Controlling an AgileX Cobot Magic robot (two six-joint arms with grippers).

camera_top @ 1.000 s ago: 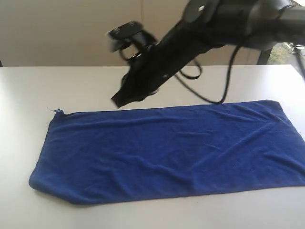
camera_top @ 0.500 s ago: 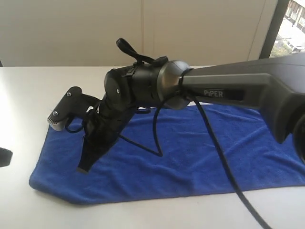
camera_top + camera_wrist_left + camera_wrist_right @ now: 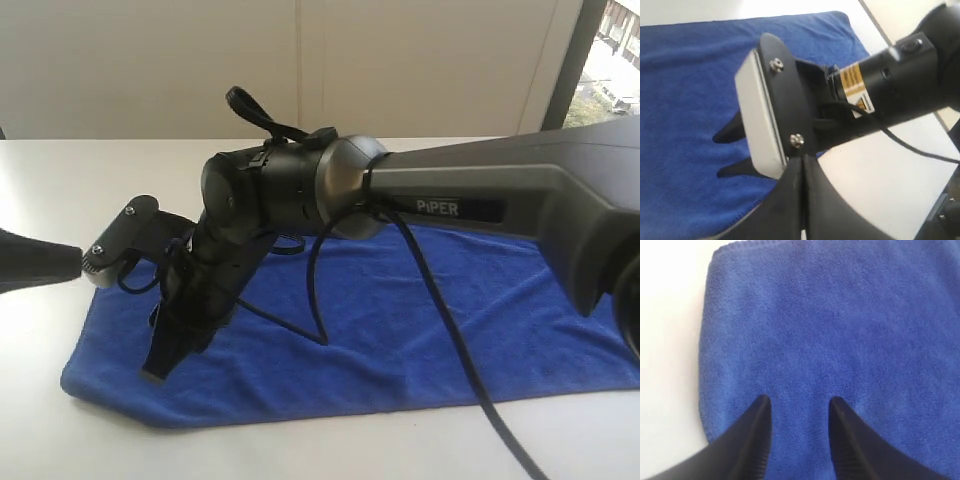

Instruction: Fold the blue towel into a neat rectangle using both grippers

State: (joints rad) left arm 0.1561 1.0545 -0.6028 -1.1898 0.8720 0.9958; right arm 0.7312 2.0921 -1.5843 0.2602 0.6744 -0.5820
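Towel: one blue towel (image 3: 560, 330), spread flat on the white table (image 3: 60, 180), long side running left to right, on the near half of the table.
Towel corners: the near left corner is rounded; the right wrist view shows one hemmed corner of the towel (image 3: 840, 315) against bare table.
Arms: two in view. The right arm (image 3: 520, 200) reaches from the right across the towel to its left end; only the tip of the left one shows, at the left edge.
Right claw: one (image 3: 160, 365), pointing down over the near left part of the towel. Its two black fingers (image 3: 757, 430) stand apart with blue cloth showing between them and nothing held. Whether the tips touch the cloth I cannot tell.
Left claw: one (image 3: 45, 265), coming in from the left above bare table. Its two fingers (image 3: 790, 200) are pressed together, nothing between them.
Grey block: one (image 3: 760, 120) on a black bracket on the right arm, above the towel's far left corner. The left claw's tip is just beside it; contact cannot be told.
Screws: two (image 3: 775, 64) on that bracket.
Cables: two black ones (image 3: 470, 380) hang from the right arm in front of the towel.
Wall: pale panels (image 3: 150, 60) beyond the far edge of the table.
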